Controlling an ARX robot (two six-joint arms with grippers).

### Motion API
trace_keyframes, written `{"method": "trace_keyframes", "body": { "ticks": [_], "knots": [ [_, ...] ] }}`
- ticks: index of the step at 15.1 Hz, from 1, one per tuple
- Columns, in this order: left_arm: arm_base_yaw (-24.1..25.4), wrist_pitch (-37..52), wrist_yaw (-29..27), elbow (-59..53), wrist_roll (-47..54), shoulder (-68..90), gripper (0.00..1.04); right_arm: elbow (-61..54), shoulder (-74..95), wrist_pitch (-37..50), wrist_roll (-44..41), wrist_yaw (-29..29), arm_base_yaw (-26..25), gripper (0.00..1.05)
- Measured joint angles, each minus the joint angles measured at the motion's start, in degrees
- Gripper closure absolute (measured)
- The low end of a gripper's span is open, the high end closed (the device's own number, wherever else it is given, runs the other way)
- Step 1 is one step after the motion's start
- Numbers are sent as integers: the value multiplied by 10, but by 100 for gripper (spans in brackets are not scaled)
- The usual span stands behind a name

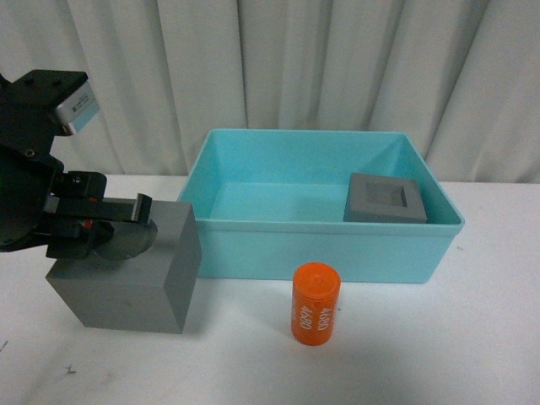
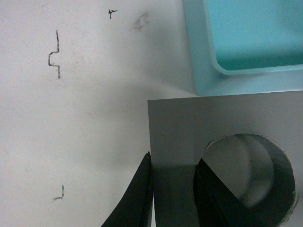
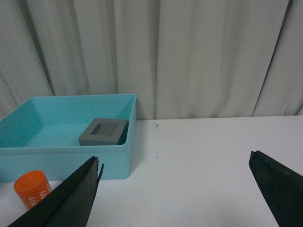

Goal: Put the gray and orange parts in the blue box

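My left gripper is shut on the gray cube with the round recess, at the left of the front view, just left of the blue box. In the left wrist view one finger lies on the cube's outer side and the other sits inside the round recess of the cube. The gray cube with the square recess lies inside the box at its right end. The orange cylinder stands on the table in front of the box. My right gripper is open and empty above the table, right of the box.
A white table carries everything, with small black marks on it left of the box. A white curtain hangs close behind the box. The cylinder and the square-recess cube also show in the right wrist view.
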Motion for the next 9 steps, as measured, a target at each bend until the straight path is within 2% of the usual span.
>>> {"method": "trace_keyframes", "body": {
  "ticks": [3,6,9],
  "knots": [
    [-10,-63,2,45,16,-40,86,0,0,0,0,0,0,6],
    [-67,-93,3,149,10,-23,86,0,0,0,0,0,0,6],
    [-122,-131,1,278,-13,70,86,0,0,0,0,0,0,6]
  ]
}}
